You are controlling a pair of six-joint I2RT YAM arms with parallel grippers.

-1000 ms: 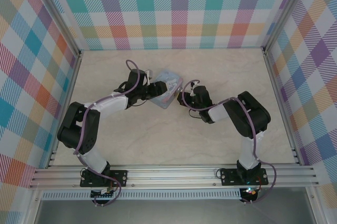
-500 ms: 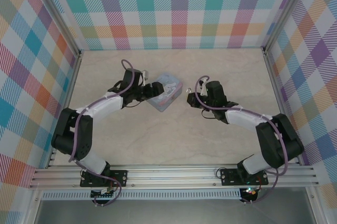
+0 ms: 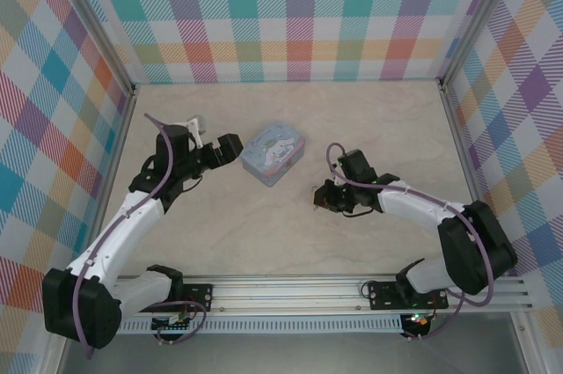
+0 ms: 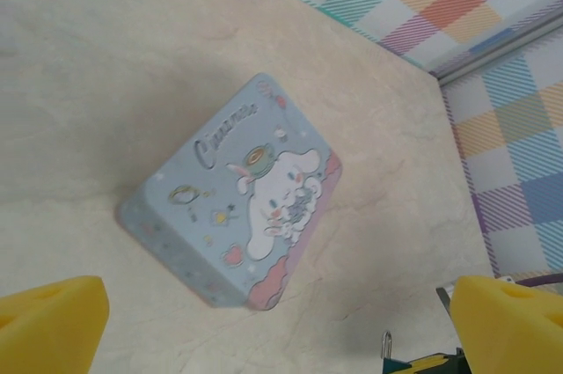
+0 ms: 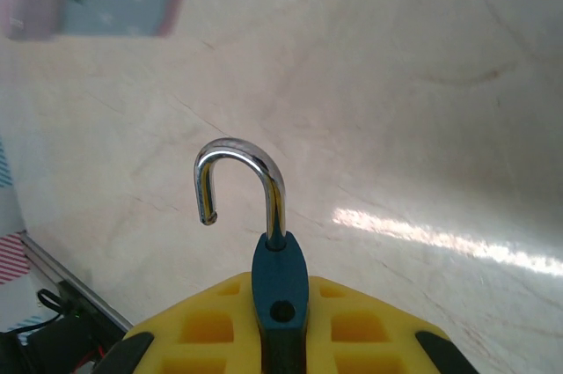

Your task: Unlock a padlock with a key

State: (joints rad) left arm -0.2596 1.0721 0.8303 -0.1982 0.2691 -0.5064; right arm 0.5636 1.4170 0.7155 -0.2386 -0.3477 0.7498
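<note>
Nearest the bases, the right gripper (image 3: 327,200) is clamped on the padlock (image 5: 280,279), low over the table (image 3: 255,233). Its silver shackle (image 5: 233,149) stands upright with the free end out of the body, so the lock looks sprung. To set it down well, I would rest the body on the table before easing the grip, keeping the shackle from snagging. Farther off, the left gripper (image 3: 232,149) stands wide and empty near the pale blue tin (image 4: 237,198); no key is in sight.

Tally. Tin (image 3: 274,153): one. Padlock (image 5: 279,273): one. Arms (image 3: 123,224): two. Claws: two, left claw (image 3: 230,149) and right claw (image 3: 324,199). Yellow fingers (image 4: 48,326): two per claw. Bench (image 3: 290,242): one. Checked walls (image 3: 299,13): three.
</note>
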